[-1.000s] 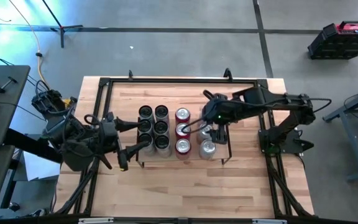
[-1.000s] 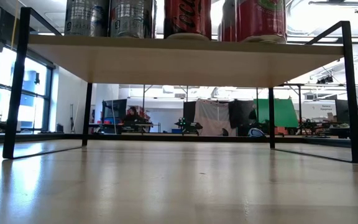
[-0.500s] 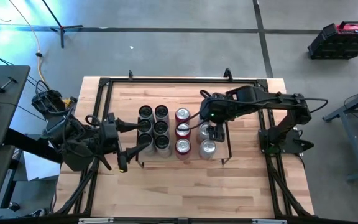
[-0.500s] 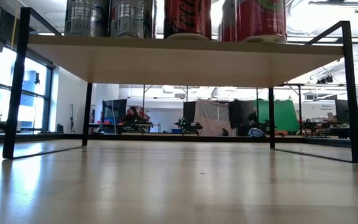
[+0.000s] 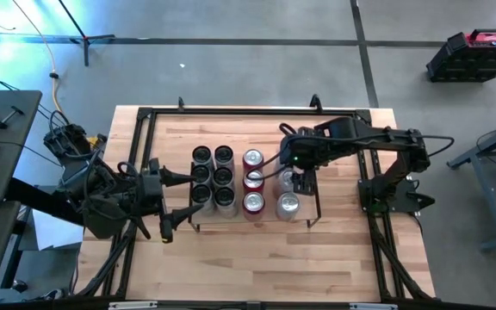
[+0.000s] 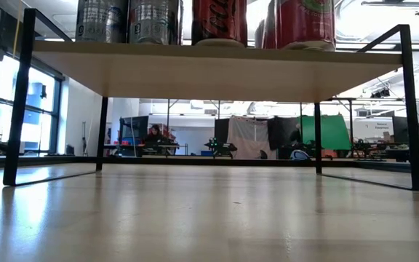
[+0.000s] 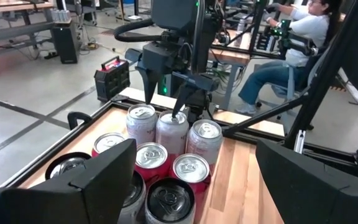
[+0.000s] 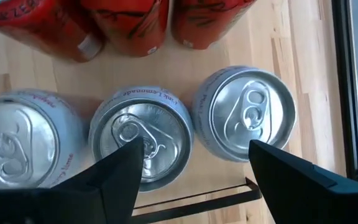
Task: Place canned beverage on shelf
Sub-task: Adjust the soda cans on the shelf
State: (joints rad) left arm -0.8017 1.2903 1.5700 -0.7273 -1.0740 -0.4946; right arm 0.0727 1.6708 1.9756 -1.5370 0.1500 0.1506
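The shelf (image 5: 265, 217), a low light-wood board on black wire end frames, stands mid-table; the low view shows its underside (image 6: 217, 73). On it stand several black cans (image 5: 213, 176), three red cans (image 5: 253, 179) and a row of white silver-topped cans (image 8: 246, 113). My right gripper (image 5: 300, 179) is open and points down over the white cans; it also shows in the left wrist view (image 7: 163, 106). My left gripper (image 5: 177, 205) is open and empty, level at the shelf's left end, facing the black cans. My right gripper comes from above with its fingers apart. One fingertip (image 7: 178, 113) stands at the top of the middle white can (image 7: 171, 129); I cannot tell whether it touches. The can stands upright on the shelf.
Black rails (image 5: 231, 112) edge the tabletop. Bare wood lies near (image 5: 257, 258) and far (image 5: 231, 133) of the shelf. The right arm's base (image 5: 390, 194) stands at the right edge. A seated person (image 7: 291, 43) is beyond the table.
My right gripper has shifted a little over the row of white cans, still pointing down. My left gripper has barely moved. The cans stand as before.
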